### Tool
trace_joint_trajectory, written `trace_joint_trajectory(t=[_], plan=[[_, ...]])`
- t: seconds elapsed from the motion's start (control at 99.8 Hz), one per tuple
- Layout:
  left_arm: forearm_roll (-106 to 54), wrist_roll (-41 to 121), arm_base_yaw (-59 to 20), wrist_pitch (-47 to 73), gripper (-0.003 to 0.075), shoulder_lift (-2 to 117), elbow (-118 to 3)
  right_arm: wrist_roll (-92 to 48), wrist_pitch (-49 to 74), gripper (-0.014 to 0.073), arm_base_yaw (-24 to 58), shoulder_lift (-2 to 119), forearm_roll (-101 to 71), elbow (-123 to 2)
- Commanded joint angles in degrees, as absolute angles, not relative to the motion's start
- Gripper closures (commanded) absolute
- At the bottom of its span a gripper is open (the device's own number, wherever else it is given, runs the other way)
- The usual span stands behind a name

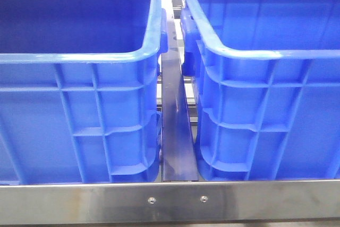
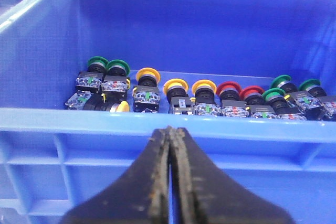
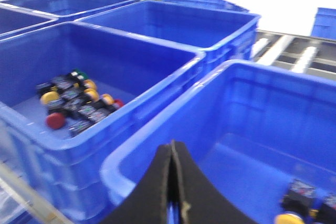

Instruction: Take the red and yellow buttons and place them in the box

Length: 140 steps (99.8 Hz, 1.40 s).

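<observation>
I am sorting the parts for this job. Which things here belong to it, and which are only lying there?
For the job:
- yellow buttons
- red buttons
- right crate, likely the box
- left hand, shut
- right hand, shut

Lying about:
- green buttons
- left crate, holding the buttons
- metal rail

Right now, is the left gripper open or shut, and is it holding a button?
Shut and empty. In the left wrist view the left gripper has its fingers pressed together with nothing between them, outside the crate holding the buttons.
</observation>
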<state>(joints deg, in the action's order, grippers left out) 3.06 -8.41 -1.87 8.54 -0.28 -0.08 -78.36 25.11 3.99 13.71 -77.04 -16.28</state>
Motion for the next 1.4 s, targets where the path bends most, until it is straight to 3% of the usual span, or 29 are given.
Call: trace_joint_trajectory(t=[0.0,0.341,0.742,1.032,1.233,1.393], plan=[[2.8,-8.7,-1.8,3.2,0.0741,-2.1,1.1,-79.0,19.1,0.0695,3.0,14.1,-79.2,-17.8],[2.8,-8.7,-1.8,3.2,0.0741,-2.1,1.1,-73.6,5.0,0.0695,2.4,12.7,-69.1,-17.8],[2.8,-8.7,-1.8,3.2,0.0741,-2.1,1.1,-22.7,0.7,0.0695,-2.0,10.8,-21.0,-12.4],[2.8,-8.7,-1.8,3.2,0.0741,-2.1,1.1,-3.1,-15.7,0.0695,-2.2,7.2,-4.4,2.4],[2.8,-8.7,-1.8,3.3,0.0741,-2.1,1.1,-0.3,-8.3,0.0695,-2.6,-2.3,2.6,2.0],[2.8,-8.7,-1.8,3.4,0.0741,-2.1,1.1,4.3,-6.8,0.0695,-3.6,-1.8,6.9,2.0]])
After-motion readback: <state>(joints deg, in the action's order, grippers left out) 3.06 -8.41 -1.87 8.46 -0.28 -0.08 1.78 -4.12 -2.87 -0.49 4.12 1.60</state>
